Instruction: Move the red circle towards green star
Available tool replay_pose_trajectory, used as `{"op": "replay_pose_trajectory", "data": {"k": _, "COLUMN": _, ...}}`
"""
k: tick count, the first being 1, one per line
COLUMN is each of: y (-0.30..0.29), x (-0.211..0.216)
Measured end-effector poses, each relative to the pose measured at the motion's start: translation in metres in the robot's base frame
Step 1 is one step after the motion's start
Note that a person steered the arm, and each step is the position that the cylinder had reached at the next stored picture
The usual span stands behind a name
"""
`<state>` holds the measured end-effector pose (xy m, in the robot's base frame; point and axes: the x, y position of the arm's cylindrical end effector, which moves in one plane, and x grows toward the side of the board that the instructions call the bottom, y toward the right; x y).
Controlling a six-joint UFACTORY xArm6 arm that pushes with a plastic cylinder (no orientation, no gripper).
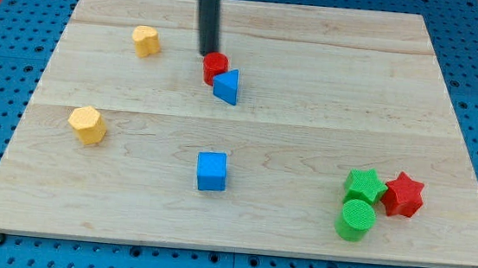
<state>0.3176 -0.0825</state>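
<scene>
The red circle stands in the upper middle of the wooden board, touching a blue triangle at its lower right. My tip is right at the red circle's upper left edge, touching or nearly touching it. The green star lies far off at the view's lower right, between a red star on its right and a green circle just below it.
A blue cube sits in the lower middle. A yellow heart-shaped block is at the upper left and another yellow block at the left. The board rests on a blue pegboard.
</scene>
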Motion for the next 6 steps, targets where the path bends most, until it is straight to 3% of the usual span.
{"op": "replay_pose_trajectory", "data": {"k": 2, "y": 0.111, "x": 0.091}}
{"op": "replay_pose_trajectory", "data": {"k": 3, "y": 0.081, "x": 0.076}}
{"op": "replay_pose_trajectory", "data": {"k": 5, "y": 0.203, "x": 0.134}}
{"op": "replay_pose_trajectory", "data": {"k": 6, "y": 0.169, "x": 0.111}}
